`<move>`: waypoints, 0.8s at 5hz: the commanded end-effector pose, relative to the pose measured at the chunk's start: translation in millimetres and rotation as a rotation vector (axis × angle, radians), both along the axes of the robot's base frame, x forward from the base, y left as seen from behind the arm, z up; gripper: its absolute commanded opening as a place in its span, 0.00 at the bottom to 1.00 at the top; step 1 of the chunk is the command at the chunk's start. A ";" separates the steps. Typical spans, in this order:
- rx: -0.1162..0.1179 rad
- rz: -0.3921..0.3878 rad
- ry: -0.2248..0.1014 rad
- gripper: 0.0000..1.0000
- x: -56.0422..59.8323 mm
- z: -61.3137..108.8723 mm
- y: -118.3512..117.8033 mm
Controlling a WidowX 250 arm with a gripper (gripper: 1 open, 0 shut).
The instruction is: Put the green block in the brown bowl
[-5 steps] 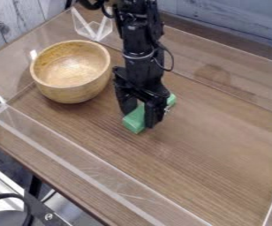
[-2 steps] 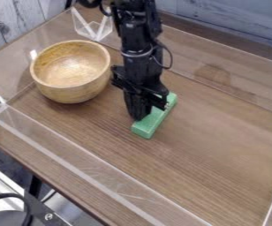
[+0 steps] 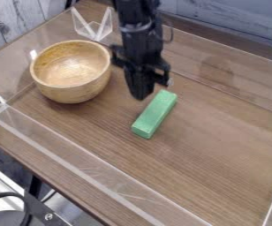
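Small bright green rectangular block [image 3: 155, 115]: lying flat on the wooden table [image 3: 209, 168], angled, well right of the bowl. You have not got it in hand. Black gripper [image 3: 143, 91]: jaws together, nothing between them, tips above the block's upper end, clear of it. Round light-brown wooden bowl [image 3: 71, 71]: empty, upright, left of the arm. Judged progress: none banked. You still need the grasp, the carry across, and the drop into the bowl.
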State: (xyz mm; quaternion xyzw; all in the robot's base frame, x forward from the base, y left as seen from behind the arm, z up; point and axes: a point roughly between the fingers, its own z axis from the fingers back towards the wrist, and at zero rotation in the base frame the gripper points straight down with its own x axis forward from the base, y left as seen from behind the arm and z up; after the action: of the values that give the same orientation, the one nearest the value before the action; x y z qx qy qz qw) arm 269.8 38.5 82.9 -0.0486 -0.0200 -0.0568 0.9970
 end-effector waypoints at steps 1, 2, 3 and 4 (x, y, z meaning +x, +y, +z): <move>0.012 0.012 -0.097 0.00 18.3 40.4 -1.2; 0.012 0.002 -0.090 1.00 18.3 29.5 -2.2; 0.012 -0.010 -0.079 1.00 20.2 21.6 -3.4; 0.012 -0.016 -0.064 1.00 21.3 12.7 -4.7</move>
State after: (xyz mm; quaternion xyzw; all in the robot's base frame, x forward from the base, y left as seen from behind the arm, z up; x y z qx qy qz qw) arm 284.4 34.0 84.5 -0.0461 -0.0301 -0.0623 0.9965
